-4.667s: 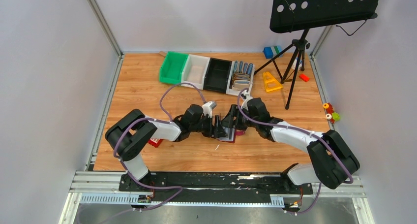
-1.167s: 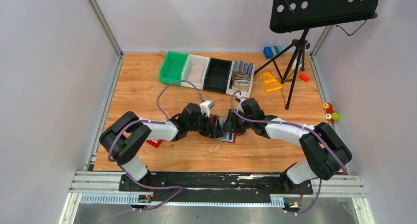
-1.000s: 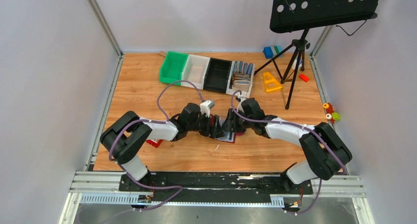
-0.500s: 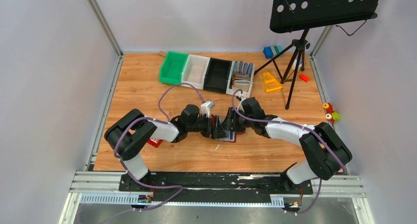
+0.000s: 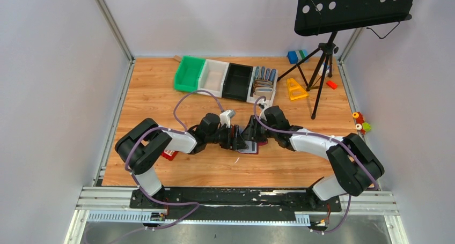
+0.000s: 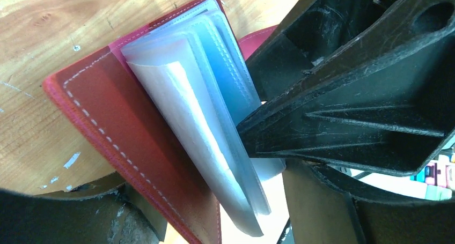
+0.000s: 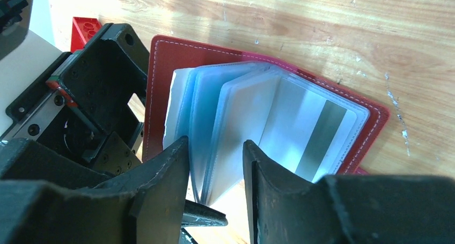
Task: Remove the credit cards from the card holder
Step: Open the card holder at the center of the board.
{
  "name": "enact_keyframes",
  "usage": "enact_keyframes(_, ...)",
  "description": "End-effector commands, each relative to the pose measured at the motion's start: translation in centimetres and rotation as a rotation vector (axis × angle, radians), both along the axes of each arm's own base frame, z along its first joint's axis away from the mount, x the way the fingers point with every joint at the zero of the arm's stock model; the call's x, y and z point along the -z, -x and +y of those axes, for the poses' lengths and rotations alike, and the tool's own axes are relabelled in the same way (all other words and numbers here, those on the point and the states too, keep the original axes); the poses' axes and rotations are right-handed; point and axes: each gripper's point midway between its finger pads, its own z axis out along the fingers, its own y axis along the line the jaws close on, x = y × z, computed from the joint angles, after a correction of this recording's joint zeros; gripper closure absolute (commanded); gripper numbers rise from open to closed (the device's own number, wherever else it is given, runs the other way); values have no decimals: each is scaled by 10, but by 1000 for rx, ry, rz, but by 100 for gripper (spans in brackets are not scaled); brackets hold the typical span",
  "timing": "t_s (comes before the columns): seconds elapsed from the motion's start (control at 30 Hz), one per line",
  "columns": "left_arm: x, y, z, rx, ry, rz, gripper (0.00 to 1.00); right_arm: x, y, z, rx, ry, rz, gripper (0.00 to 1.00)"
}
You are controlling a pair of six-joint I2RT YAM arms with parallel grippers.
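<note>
Since the earliest view both arms have stayed over the card holder (image 7: 161, 72), which lies open on the table (image 5: 161, 94). To the left, the left gripper (image 5: 240, 141) is held wide, with the red cover and clear sleeves (image 7: 214, 110) between its fingers. One of the credit cards (image 7: 316, 134), pale with a dark stripe, is seen inside a sleeve; none has been taken out. To the right, the right gripper (image 7: 214, 145) is narrowed about a bundle of sleeves, though a firm pinch cannot be confirmed. Parting the sleeves appears to be the step in hand; next, a single card edge must be isolated and slid free.
</note>
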Motion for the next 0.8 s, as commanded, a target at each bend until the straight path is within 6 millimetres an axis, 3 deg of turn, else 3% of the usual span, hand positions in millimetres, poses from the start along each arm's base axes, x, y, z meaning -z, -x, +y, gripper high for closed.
enact_keyframes(0.0, 37, -2, 20, -92, -133, 75, 23, -2, 23, 10, -86, -17, 26, 57)
enact_keyframes(0.13, 33, 4, 20, -64, -114, 73, 17, 0, 22, 6, -85, 9, 19, 36)
enact_keyframes(0.4, 32, 8, 22, -46, -54, 100, 26, -12, 19, 0, -71, -7, -19, 24)
enact_keyframes(0.6, 36, 9, 23, -49, -27, 124, 36, -17, 18, -15, -36, -21, -37, 31)
enact_keyframes(0.77, 37, 11, 24, -56, -11, 137, 54, -22, 25, -8, -66, -142, 5, 42)
